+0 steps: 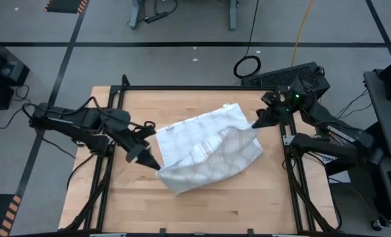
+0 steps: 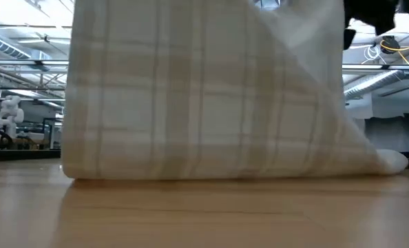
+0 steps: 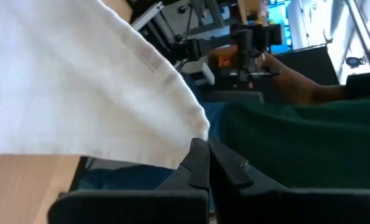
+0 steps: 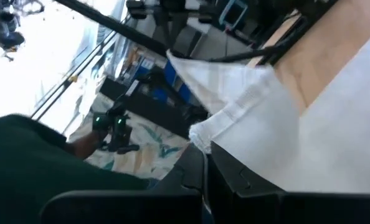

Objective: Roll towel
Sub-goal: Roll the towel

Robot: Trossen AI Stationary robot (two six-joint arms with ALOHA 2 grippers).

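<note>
High view: towel at centre of frame, partly lifted off the wooden desk. Left gripper at its lower-left corner, jaws clamped on the cloth. Right gripper at its upper-right corner, jaws clamped on the cloth too.

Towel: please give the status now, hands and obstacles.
Left hand and right hand shut on towel corners. Towel lifted, lower edge on table. No obstacles seen.

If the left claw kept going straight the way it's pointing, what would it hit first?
Probably only the towel it is already shut on: the left claw points across the table toward its front edge and to the right, though depth is unclear.
</note>
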